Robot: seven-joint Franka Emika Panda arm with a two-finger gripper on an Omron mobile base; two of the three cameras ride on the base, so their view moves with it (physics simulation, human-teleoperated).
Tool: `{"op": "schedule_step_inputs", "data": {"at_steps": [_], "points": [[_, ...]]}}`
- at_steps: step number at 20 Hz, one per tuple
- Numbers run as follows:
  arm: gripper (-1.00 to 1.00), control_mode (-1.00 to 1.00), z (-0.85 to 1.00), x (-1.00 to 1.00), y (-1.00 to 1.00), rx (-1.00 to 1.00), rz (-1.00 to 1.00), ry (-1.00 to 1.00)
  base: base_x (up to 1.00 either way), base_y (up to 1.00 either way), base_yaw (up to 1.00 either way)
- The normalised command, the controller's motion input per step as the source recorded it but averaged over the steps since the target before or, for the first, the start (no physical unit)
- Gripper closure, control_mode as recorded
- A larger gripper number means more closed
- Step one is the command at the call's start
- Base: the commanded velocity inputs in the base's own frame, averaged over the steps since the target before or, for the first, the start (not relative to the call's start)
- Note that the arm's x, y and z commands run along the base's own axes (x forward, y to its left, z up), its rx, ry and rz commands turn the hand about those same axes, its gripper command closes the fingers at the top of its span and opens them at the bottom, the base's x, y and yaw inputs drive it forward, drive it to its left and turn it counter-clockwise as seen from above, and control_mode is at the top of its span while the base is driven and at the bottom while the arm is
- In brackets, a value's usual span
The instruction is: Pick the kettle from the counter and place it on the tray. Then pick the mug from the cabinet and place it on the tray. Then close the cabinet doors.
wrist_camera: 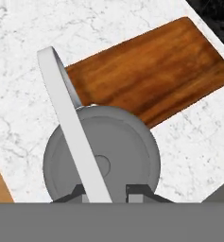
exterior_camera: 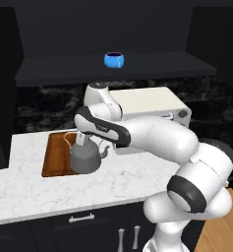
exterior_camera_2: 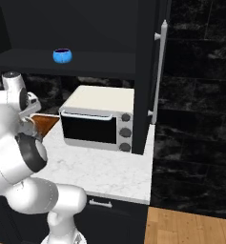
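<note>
You see the squat grey kettle (exterior_camera: 85,158) upright over the front right edge of the brown wooden tray (exterior_camera: 55,152), its flat band handle (wrist_camera: 68,118) standing up and its spout toward the toaster oven side. The tray lies flat on the white marble counter (exterior_camera: 113,184). The small blue mug (exterior_camera: 114,60) sits upright on the shelf of the open black cabinet (exterior_camera: 113,74).

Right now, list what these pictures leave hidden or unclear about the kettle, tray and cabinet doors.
- Tray: in the left base view the kettle covers its right part, so whether the kettle rests on it or hangs above is unclear.
- Hand: in the hand view the handle passes between the fingertips; actual contact is hidden.
- Cabinet doors: in the right base view one door shows; the other is cut off by the edge.
</note>
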Motion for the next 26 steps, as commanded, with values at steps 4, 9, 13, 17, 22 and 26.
{"op": "schedule_step_inputs", "data": {"at_steps": [4, 9, 13, 17, 22, 26], "points": [[1.00, -1.00, 0.00, 0.30, 0.55, 0.00, -0.11, -0.23, 0.00, 0.00, 0.00], [1.00, -1.00, 0.00, 0.39, 0.43, 0.00, -0.17, -0.10, 0.00, 0.00, 0.00], [1.00, -1.00, 0.00, 0.37, 0.32, 0.00, -0.20, -0.03, 0.00, 0.00, 0.00], [1.00, -1.00, 0.00, 0.38, 0.33, 0.00, -0.21, -0.05, 0.00, 0.00, 0.00], [1.00, -1.00, 0.00, 0.42, 0.17, 0.00, -0.21, -0.02, 0.00, 0.00, 0.00], [1.00, -1.00, 0.00, 0.47, 0.04, 0.00, -0.20, 0.00, 0.00, 0.00, 0.00]]}}
